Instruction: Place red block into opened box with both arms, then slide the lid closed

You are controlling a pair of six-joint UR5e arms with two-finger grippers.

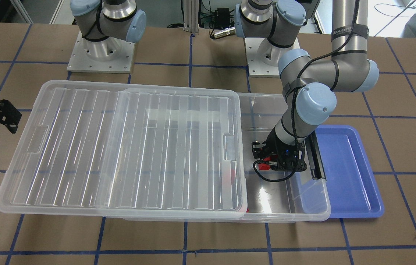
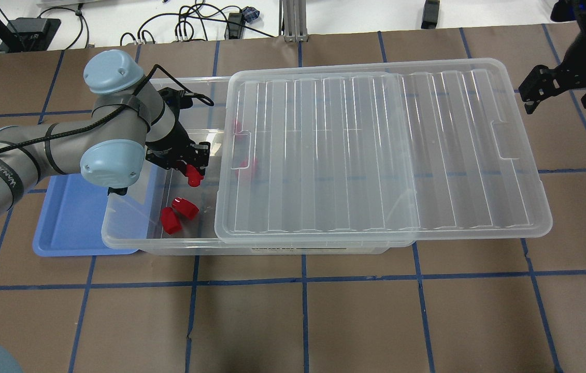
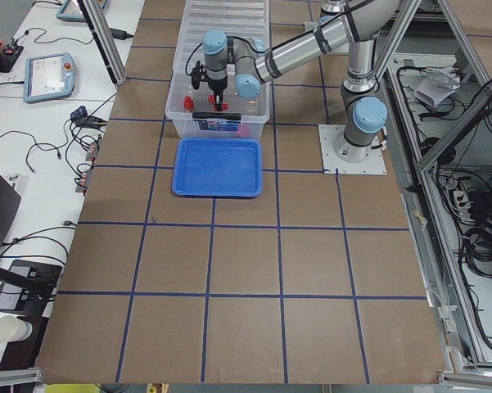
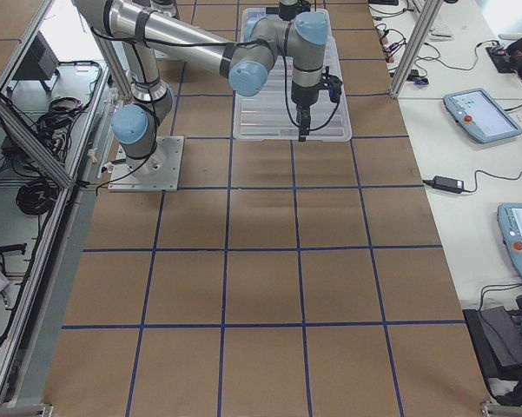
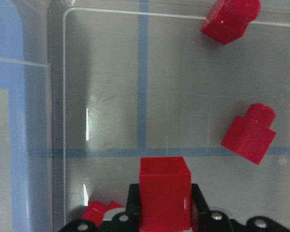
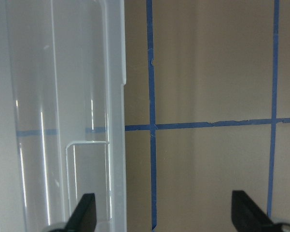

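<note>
The clear box (image 2: 158, 243) lies along the table, and its lid (image 2: 375, 150) is slid toward my right, leaving the left end uncovered. My left gripper (image 2: 193, 171) hangs over that uncovered end, shut on a red block (image 5: 164, 191), seen also in the front view (image 1: 265, 166). Two more red blocks (image 5: 249, 134) (image 5: 230, 19) lie on the box floor below it, and others show faintly red under the lid (image 2: 247, 166). My right gripper (image 2: 557, 93) is open and holds nothing, just beyond the lid's far right end (image 6: 113, 121).
A shallow blue tray (image 2: 65, 228) sits against the box's left end, under my left arm. Brown table with blue tape lines surrounds the box. Both arm bases (image 1: 101, 55) stand behind it. The box's black latch bar (image 1: 316, 154) is at the end by the tray.
</note>
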